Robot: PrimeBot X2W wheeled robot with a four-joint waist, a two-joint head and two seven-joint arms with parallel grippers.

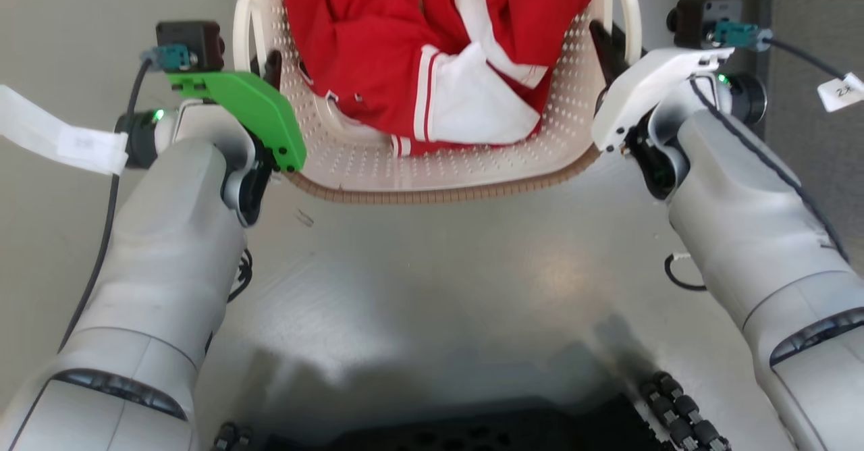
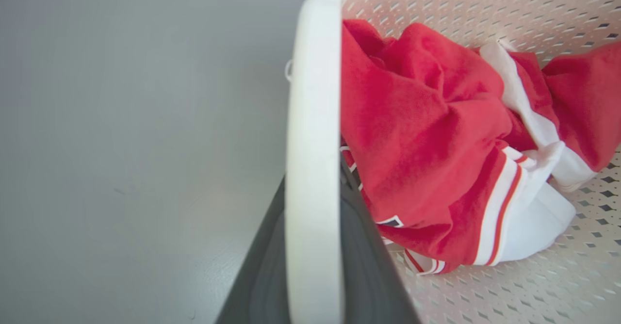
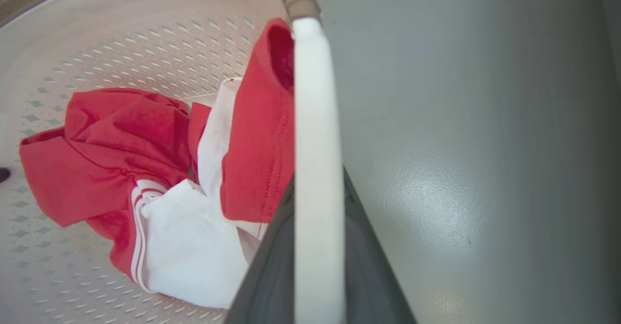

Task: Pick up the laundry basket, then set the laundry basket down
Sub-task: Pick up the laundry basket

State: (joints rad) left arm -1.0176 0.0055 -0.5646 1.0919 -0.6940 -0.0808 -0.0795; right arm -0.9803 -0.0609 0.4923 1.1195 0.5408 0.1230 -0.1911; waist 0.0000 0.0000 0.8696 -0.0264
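Step judged: carry. The laundry basket [image 1: 432, 174] sat between the arms, seemingly off the floor [image 1: 439, 269], red-and-white garment [image 1: 418, 52] inside. I saw the left gripper [image 1: 270, 66] clenched on one white handle [image 2: 313, 144], the right gripper [image 1: 604, 42] on the other. Next: lower both evenly, then release.

Light is bright, soft and even. In the head view a pale sheen lies on the grey floor [image 1: 540, 262] just below the laundry basket [image 1: 378, 167], with a soft dark shadow farther below. In both wrist views the basket's white handle [image 2: 313, 169], nearest the lens, is blurred; the right one shows floor glare beside it.
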